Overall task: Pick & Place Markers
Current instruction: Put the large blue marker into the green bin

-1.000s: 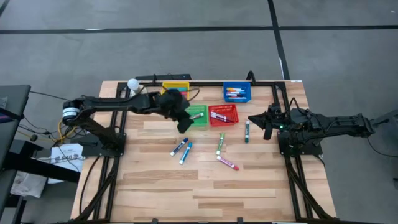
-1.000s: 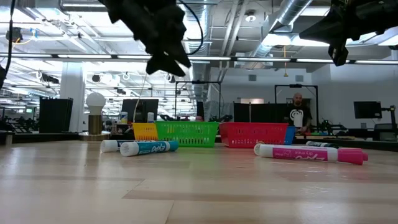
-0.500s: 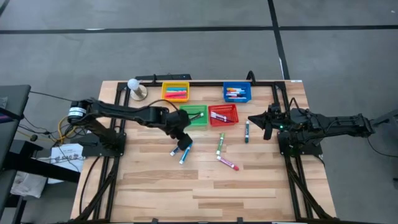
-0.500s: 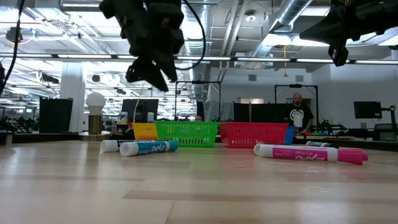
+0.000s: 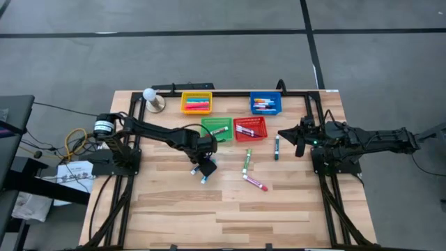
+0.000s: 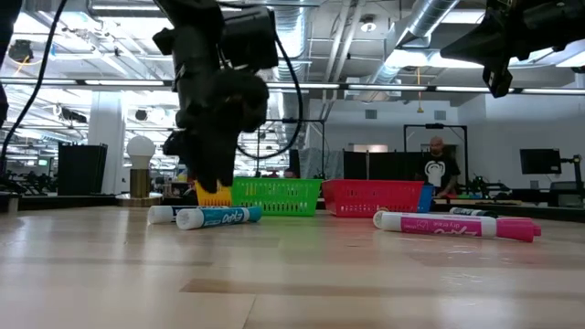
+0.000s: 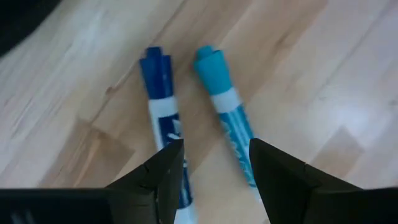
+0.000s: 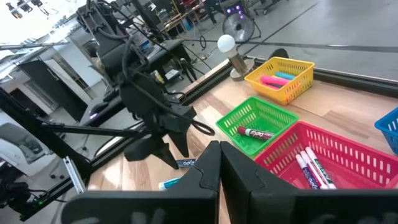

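The left tool (image 7: 214,165) has swung away from the green basket (image 5: 217,129) and come down, fingers spread, over the two blue markers (image 7: 166,130) lying side by side mid-bench, apparently picking its next target. The right tool (image 5: 291,137), pressed together, waits by the right edge.

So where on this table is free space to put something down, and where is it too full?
Free: the wide bare wood of the table on the near side of the pink marker, and the strip between the yellow basket and blue basket. Crowded: the middle, where the left pincer hovers over two blue markers beside the green basket and red basket.
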Motion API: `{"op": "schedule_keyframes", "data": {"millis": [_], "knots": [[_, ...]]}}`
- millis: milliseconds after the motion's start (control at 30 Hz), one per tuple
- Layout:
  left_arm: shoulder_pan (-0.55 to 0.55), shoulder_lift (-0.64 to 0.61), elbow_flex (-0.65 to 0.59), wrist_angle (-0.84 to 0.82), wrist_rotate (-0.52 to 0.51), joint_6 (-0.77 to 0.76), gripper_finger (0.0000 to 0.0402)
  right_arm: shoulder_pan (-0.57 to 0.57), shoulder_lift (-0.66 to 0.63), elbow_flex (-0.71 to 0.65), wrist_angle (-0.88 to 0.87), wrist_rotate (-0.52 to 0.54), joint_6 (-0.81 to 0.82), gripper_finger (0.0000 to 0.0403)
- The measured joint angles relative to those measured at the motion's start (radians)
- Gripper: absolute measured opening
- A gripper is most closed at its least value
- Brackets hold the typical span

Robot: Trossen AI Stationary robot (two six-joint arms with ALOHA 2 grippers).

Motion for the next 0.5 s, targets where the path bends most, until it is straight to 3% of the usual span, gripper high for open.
{"op": "schedule_keyframes", "data": {"millis": [500], "knots": [[0.0,0.006,-0.119,0.01,-0.023,-0.055,0.0182,0.0,0.0,0.0,-0.001,-0.001,0.0,0.0]]}}
